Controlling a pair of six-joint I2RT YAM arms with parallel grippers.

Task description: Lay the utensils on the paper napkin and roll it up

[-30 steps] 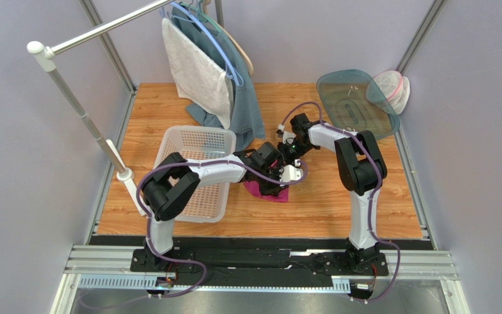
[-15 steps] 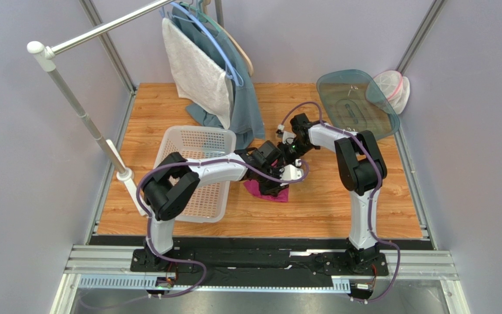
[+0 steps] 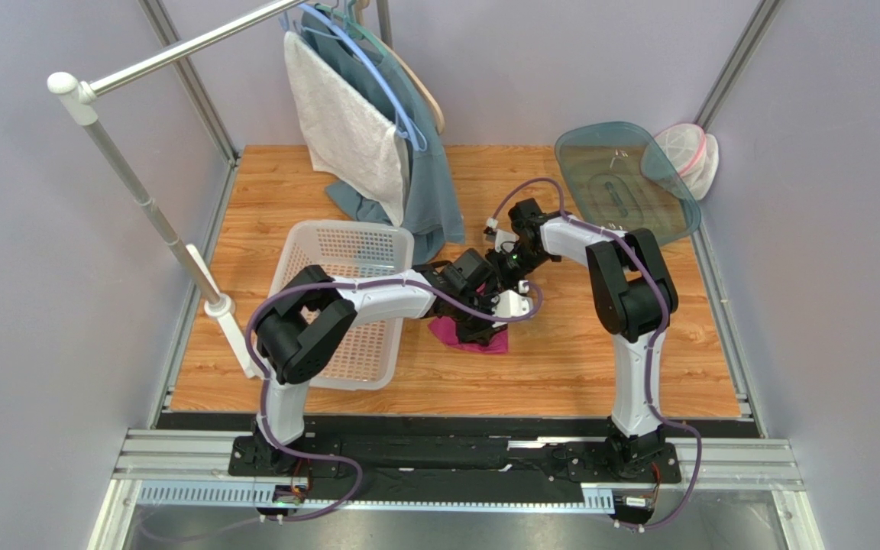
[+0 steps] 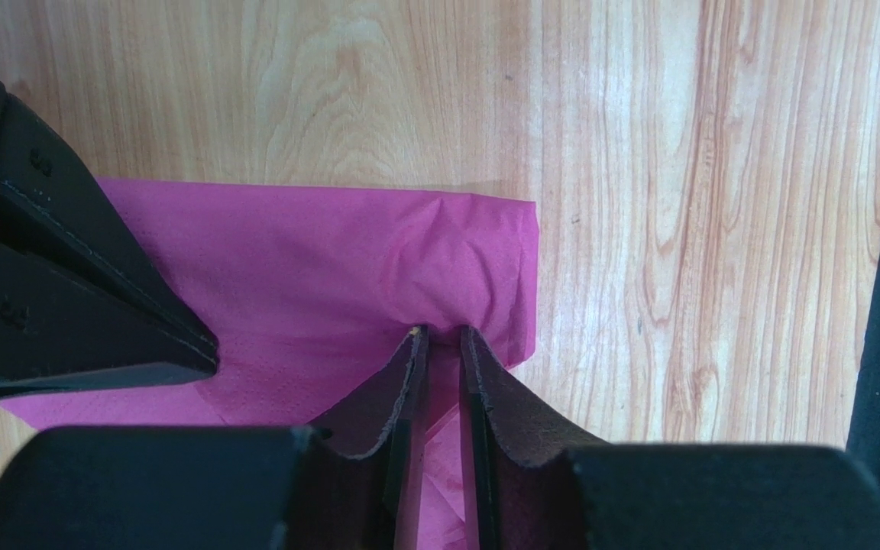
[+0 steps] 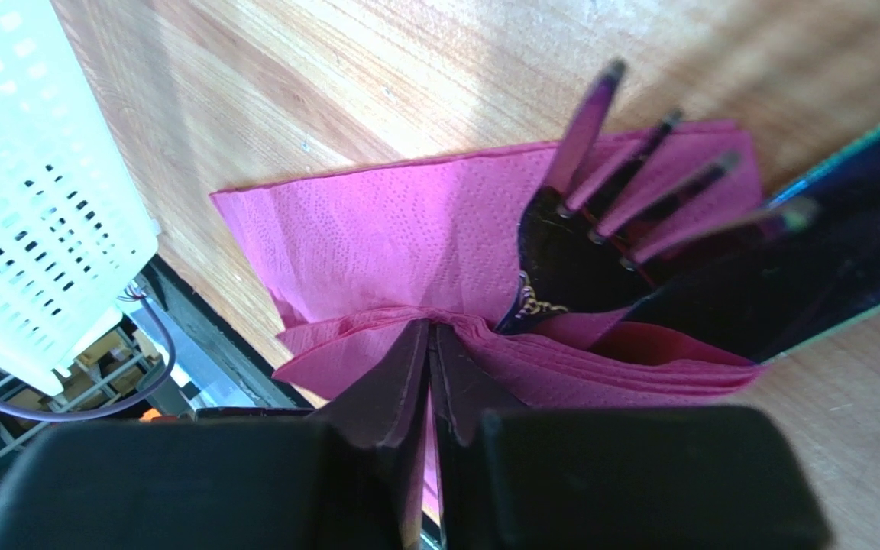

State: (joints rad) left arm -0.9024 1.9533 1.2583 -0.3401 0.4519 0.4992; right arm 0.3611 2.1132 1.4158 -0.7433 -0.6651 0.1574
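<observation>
The magenta paper napkin point(image 3: 462, 334) lies on the wooden table under both grippers. In the left wrist view my left gripper point(image 4: 438, 335) is shut on a pinched fold of the napkin point(image 4: 341, 275) near its right edge. In the right wrist view my right gripper point(image 5: 430, 329) is shut on the napkin's near edge point(image 5: 410, 246), lifting it into a fold. A purple fork point(image 5: 623, 172) lies on the napkin with its tines pointing away, its handle hidden under the fold. Other utensils are hidden. From above both grippers point(image 3: 491, 300) meet over the napkin.
A white basket point(image 3: 347, 300) stands left of the napkin, under the left arm. A grey-white towel point(image 3: 347, 132) and teal cloth point(image 3: 433, 189) hang from a rail at the back. A teal lid point(image 3: 623, 178) and a bag point(image 3: 686, 155) lie back right.
The left arm has shifted slightly; the grippers stay shut on the napkin in nearly the same place.
</observation>
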